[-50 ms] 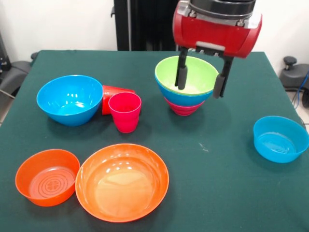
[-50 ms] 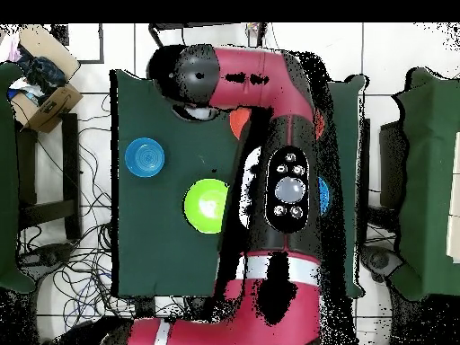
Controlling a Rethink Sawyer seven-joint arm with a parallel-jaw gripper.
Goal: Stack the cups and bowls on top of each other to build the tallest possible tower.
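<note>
Tower three high so far: lime green bowl nested in blue bowl, on small magenta bowl, table centre-back. Gripper spread wide, empty, fingers high above the table. Left to stack: large blue bowl, large orange bowl, small orange bowl, light blue bowl, pink cup, red cup lying on side. Under half done, judging by loose pieces.

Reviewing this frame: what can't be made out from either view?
- Red cup: lying behind the pink cup and large blue bowl in the front view, mostly hidden.
- Overhead view: the arm covers most of the table's right half, so both cups and most bowls are hidden.
- Magenta bowl: only its lower wall shows under the stack.
- Gripper fingers: not visible overhead.
</note>
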